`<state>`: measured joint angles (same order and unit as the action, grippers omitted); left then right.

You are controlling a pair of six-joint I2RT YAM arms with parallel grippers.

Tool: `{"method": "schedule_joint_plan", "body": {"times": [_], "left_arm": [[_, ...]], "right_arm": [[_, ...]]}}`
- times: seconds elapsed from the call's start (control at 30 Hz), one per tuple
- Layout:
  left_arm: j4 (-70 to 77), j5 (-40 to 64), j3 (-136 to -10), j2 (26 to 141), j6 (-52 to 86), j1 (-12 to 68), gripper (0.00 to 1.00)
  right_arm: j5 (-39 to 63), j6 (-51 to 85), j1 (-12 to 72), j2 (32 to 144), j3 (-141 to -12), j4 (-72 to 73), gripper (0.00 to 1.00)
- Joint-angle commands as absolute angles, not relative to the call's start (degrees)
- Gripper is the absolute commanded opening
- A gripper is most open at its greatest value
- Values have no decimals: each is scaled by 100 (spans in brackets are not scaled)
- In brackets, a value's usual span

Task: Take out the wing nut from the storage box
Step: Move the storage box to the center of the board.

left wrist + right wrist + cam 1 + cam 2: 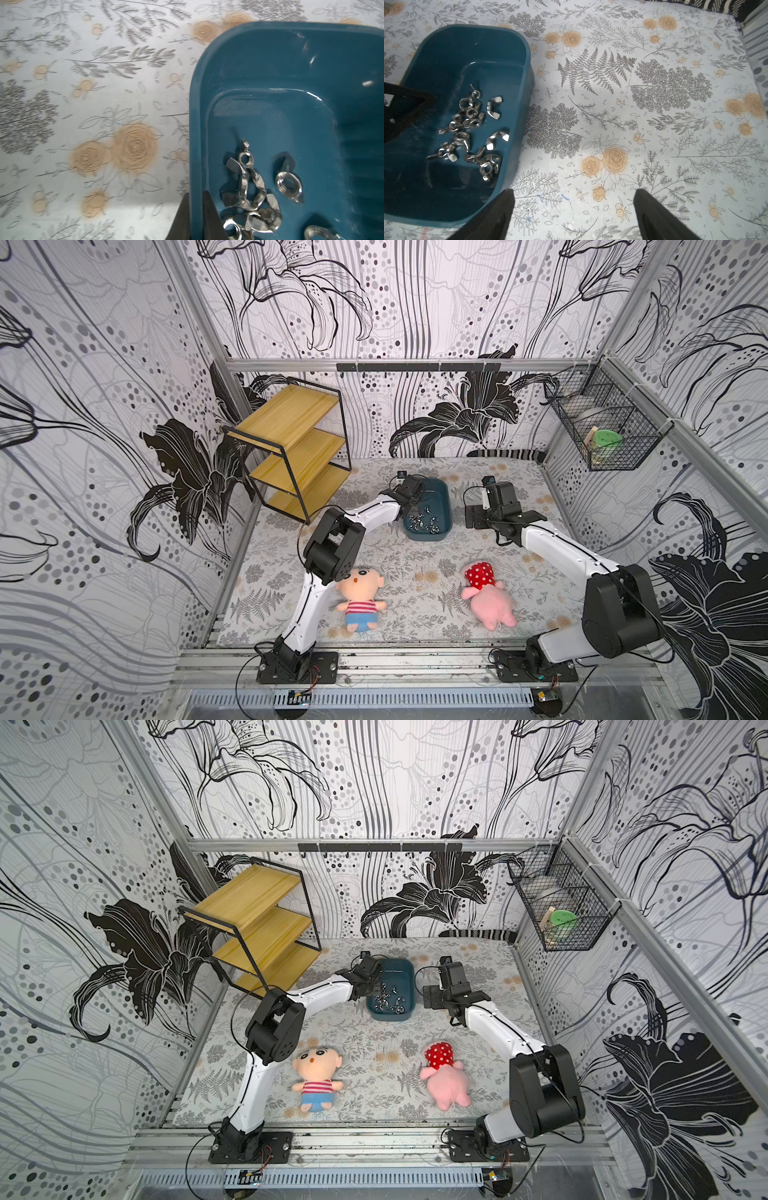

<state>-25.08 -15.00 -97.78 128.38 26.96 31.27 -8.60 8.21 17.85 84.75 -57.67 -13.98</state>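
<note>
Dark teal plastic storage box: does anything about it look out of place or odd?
Nothing spilled: the silver metal wing nuts lie inside the dark teal plastic storage box. One oddity: the left gripper pinches the box's wall, one finger either side, not a nut.

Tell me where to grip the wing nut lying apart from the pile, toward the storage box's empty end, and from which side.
Come down from above with the right gripper: the storage box walls bar a sideways reach. Pinch the wing nut across the flat faces of its wings; it lies clear of the pile, so open jaws probably fit round it.
</note>
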Motion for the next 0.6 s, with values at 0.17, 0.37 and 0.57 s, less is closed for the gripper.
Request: {"method": "schedule_joint_plan", "body": {"times": [0.17,0.37,0.57], "left_arm": [[-2449,-1780,-8974,12211,2484,2628,13],[-2330,-1774,-8423,11822,2372,2316,13],[-2276,-1808,-8085,11613,2267,2128,13]], "right_arm": [[-852,949,2022,8639,-6080,-1529,96],[-843,940,2151,8712,-6185,-1515,96],[-844,929,2232,8738,-6240,-1538,96]]}}
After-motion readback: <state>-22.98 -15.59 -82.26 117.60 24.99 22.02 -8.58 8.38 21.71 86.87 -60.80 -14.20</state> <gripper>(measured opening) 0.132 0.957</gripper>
